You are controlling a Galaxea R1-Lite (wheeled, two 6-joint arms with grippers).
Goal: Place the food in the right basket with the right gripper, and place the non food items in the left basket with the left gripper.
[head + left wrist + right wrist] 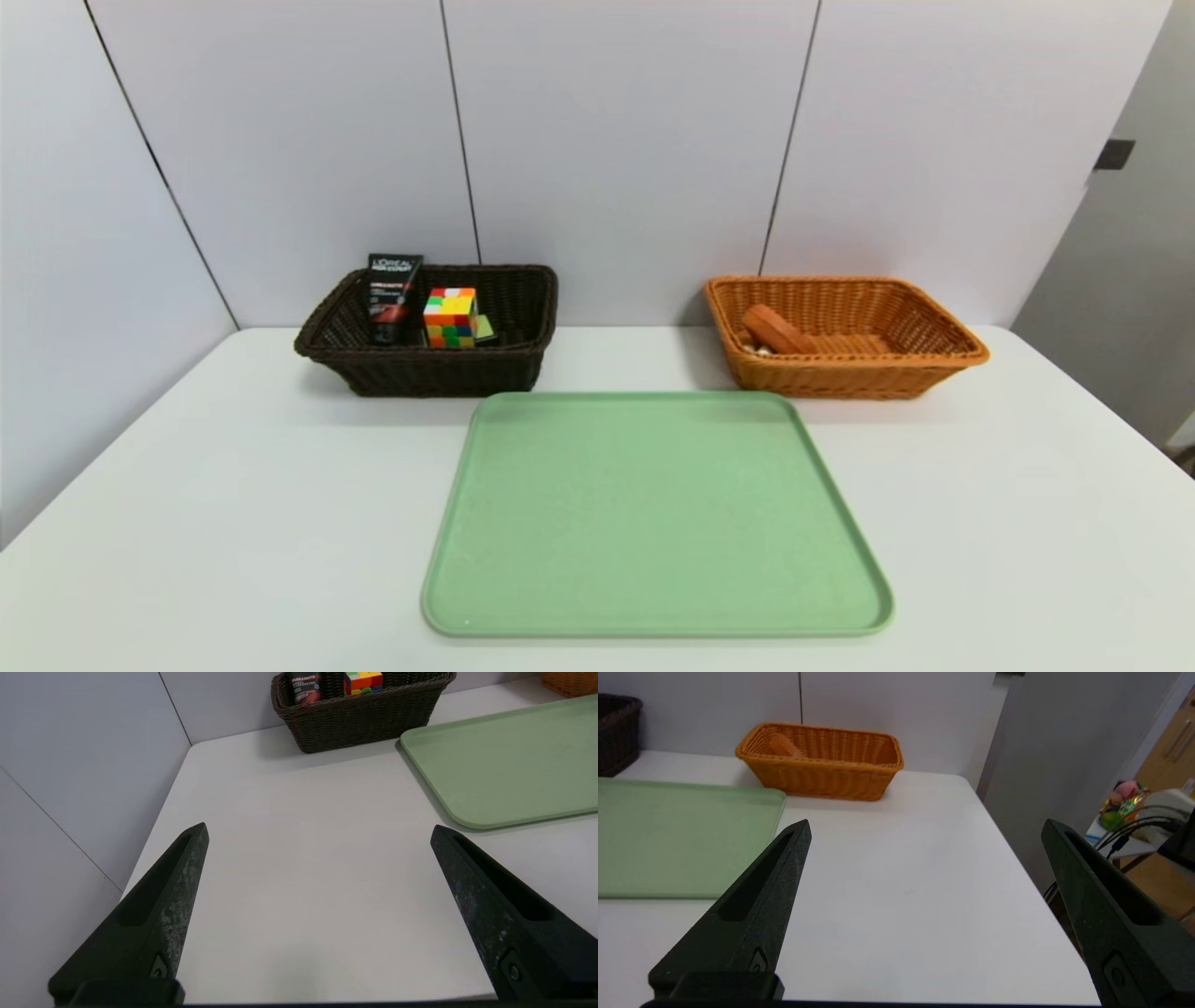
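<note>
The left basket (439, 373), very dark brown, stands at the back left. Inside it the black L'Oreal tube (392, 299) stands upright next to the multicoloured cube (451, 317). A sliver of green label (485, 327) shows beside the cube. The orange-tan right basket (840, 378) holds the orange-brown waffle wedge (777, 329), lying tilted against its left side. Neither arm shows in the head view. My left gripper (318, 828) hangs open over bare table, well short of the dark basket (355, 723). My right gripper (925, 823) is open over bare table, in front of the orange basket (822, 781).
A green tray (653, 513) with nothing on it lies mid-table in front of both baskets. Grey wall panels close off the back and left. The table's right edge (1017, 849) drops off beside cables and a cluttered side surface (1125, 802).
</note>
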